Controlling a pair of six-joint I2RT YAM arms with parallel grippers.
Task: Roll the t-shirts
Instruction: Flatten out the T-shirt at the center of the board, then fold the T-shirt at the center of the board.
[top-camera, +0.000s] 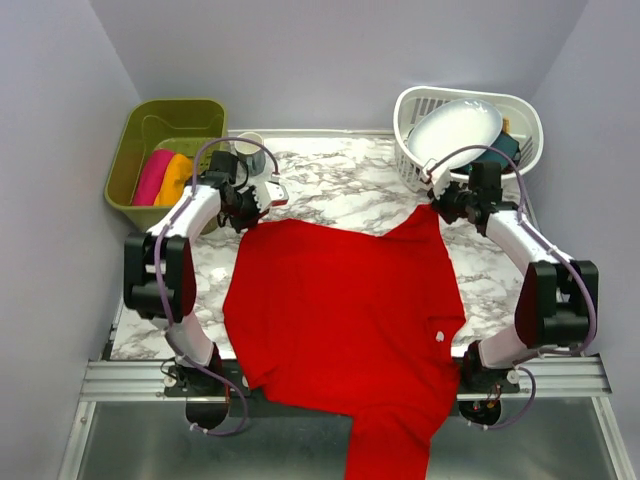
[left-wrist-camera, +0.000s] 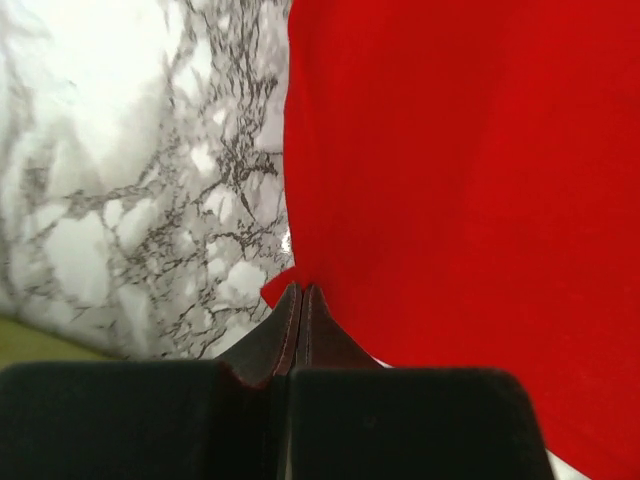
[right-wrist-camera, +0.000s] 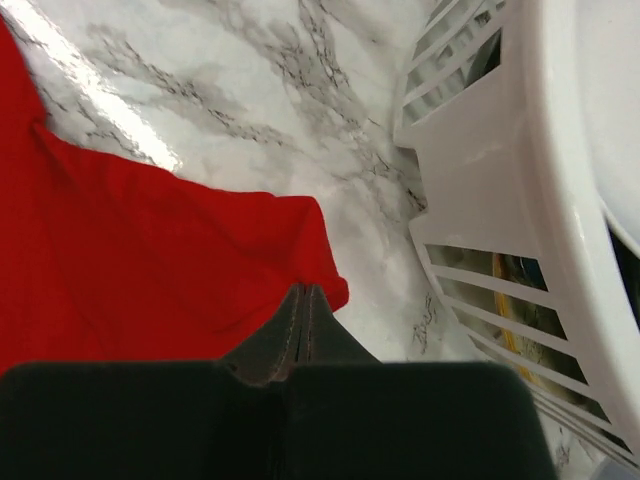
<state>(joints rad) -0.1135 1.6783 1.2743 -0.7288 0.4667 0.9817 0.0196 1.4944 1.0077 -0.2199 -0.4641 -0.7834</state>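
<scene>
A large red t-shirt (top-camera: 345, 320) lies spread on the marble table, its near part hanging over the front edge, a small white label (top-camera: 438, 334) on its right side. My left gripper (top-camera: 247, 215) is shut on its far left corner (left-wrist-camera: 285, 285). My right gripper (top-camera: 441, 207) is shut on its far right corner (right-wrist-camera: 325, 280). A rolled magenta t-shirt (top-camera: 152, 176) and an orange one (top-camera: 176, 178) lie in the green bin (top-camera: 134, 140) at the far left.
A white slatted basket (top-camera: 412, 160) holding a white oval plate (top-camera: 455, 130) stands at the far right, close to my right gripper; it also shows in the right wrist view (right-wrist-camera: 480, 170). A white cup (top-camera: 250, 150) stands behind my left gripper.
</scene>
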